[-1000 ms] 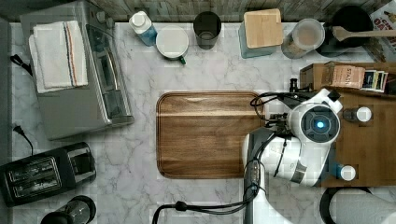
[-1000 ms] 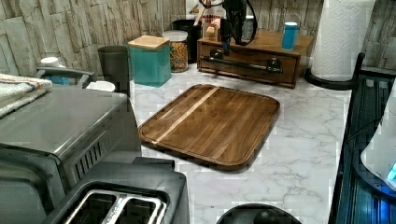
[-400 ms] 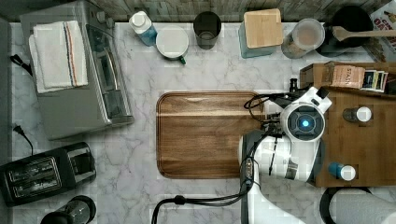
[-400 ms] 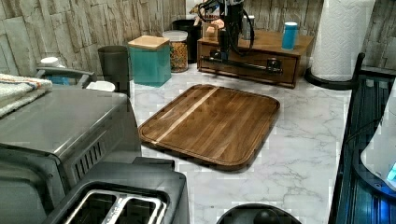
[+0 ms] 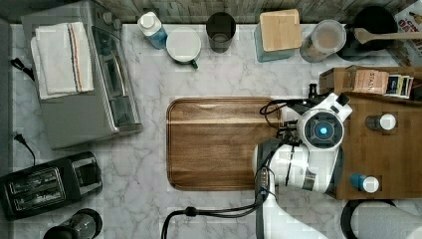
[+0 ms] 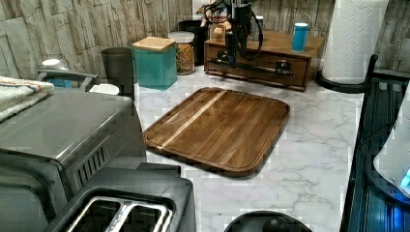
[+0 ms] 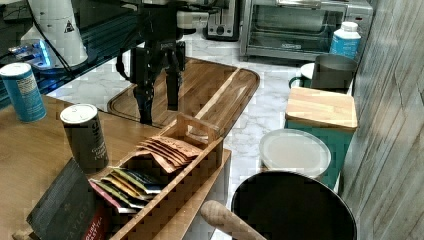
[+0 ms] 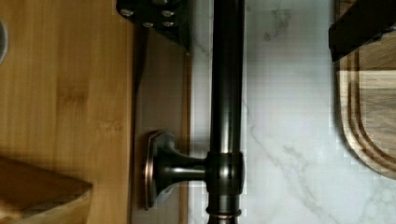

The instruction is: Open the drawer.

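- Hand (image 8: 261, 28) spread open, one finger (image 8: 161, 18) on the drawer side of the handle (image 8: 226, 93) and the other finger (image 8: 359, 25) out over the counter (image 8: 289, 116); nothing gripped, bar lying in the gap between them.
- Seen in the right view as a hand (image 7: 159, 107) pointing straight down, dark fingers apart, just past the cabinet top's far edge.
- Seen in the left view as a hand (image 6: 231, 58) down at the handle (image 6: 251, 67), toward the left view's left end of the bar.
- Drawer (image 6: 256, 70) shut, flush in the front of the wooden cabinet (image 6: 283, 46) at the back of the counter in the left view; in the top view, under the arm at the cabinet's left edge.
- Cutting board (image 5: 219, 142) flat on the counter just in front of the drawer, its rounded corner close to the outer finger in the wrist view.
- On the cabinet top: a small blue bottle (image 5: 366, 182), a dark can (image 7: 85, 135) and a wooden rack of tea bags (image 7: 150, 175).
- Beside the cabinet, a paper towel roll (image 6: 350, 41) on the left view's right.
- Along the back wall: teal canister with wooden lid (image 5: 278, 32), glass jar (image 5: 326, 40), dark cup (image 5: 220, 30), black pot with a wooden spoon (image 5: 373, 30).
- Farther off: toaster oven (image 5: 94, 84) with a folded towel (image 5: 62, 57) on top, and a black toaster (image 5: 47, 181).
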Robot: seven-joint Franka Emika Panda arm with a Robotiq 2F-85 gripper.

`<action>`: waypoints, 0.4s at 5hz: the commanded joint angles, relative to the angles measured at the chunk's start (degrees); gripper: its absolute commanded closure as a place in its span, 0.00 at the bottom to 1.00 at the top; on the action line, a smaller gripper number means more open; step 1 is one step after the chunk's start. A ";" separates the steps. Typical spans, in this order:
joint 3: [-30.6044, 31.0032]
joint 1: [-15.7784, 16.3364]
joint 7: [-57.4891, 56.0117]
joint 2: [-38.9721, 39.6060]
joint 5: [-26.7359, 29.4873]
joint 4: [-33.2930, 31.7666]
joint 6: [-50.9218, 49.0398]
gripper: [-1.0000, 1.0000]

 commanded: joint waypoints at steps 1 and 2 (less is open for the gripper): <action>-1.64 1.31 7.30 6.51 -1.66 0.32 4.85 0.00; -1.71 1.53 7.97 7.89 -1.32 0.64 5.97 0.00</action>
